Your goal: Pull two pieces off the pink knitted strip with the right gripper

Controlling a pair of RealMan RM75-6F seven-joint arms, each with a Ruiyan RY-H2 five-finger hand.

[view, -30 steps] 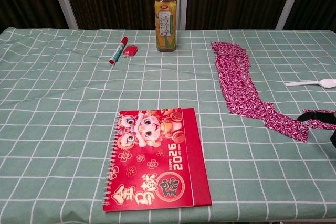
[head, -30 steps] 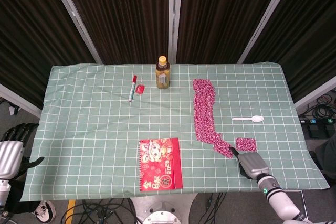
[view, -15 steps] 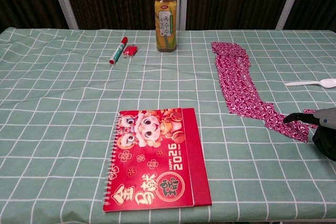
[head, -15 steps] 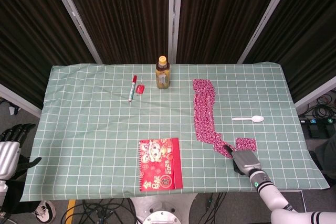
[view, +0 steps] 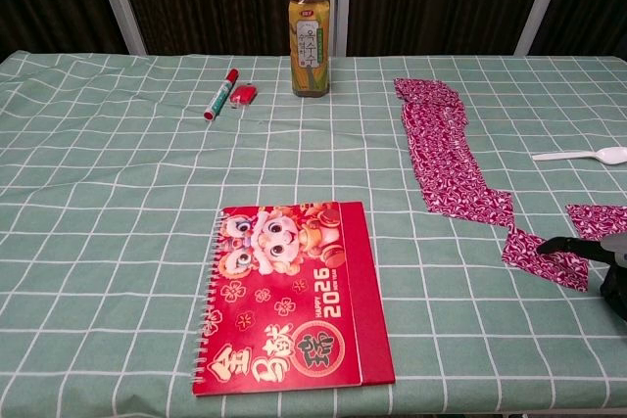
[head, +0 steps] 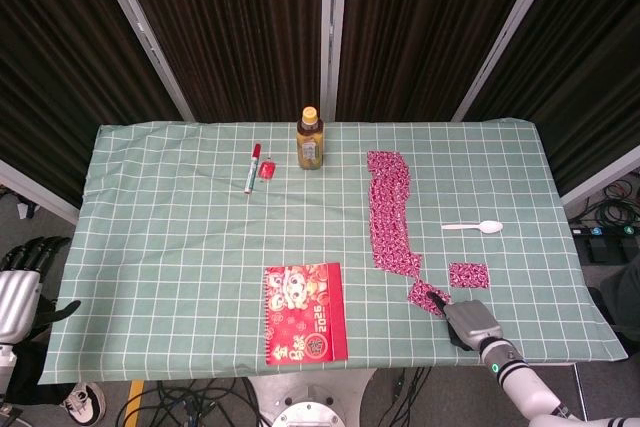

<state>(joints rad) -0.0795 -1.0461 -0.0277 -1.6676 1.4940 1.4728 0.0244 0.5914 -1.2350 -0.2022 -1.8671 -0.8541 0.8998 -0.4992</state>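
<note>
The pink knitted strip [head: 388,212] lies lengthwise right of the table's middle, and the chest view shows it too [view: 446,159]. One pink piece [head: 467,274] lies apart at the right [view: 598,218]. A second pink piece [head: 427,296] sits just below the strip's near end, separated from it or touching only at a corner [view: 537,256]. My right hand [head: 468,321] slides this piece with a dark fingertip [view: 560,245] on top of it. My left hand [head: 20,285] hangs off the table's left side, fingers apart and holding nothing.
A white plastic spoon [head: 473,228] lies right of the strip. A red 2026 notebook [head: 303,312] sits near the front edge. A tea bottle [head: 310,139], a red marker [head: 253,167] and a small red object [head: 266,170] stand at the back.
My right hand has drawn back toward the table's near edge with the strip's end piece. That piece has come away from the strip and now lies below its end.
</note>
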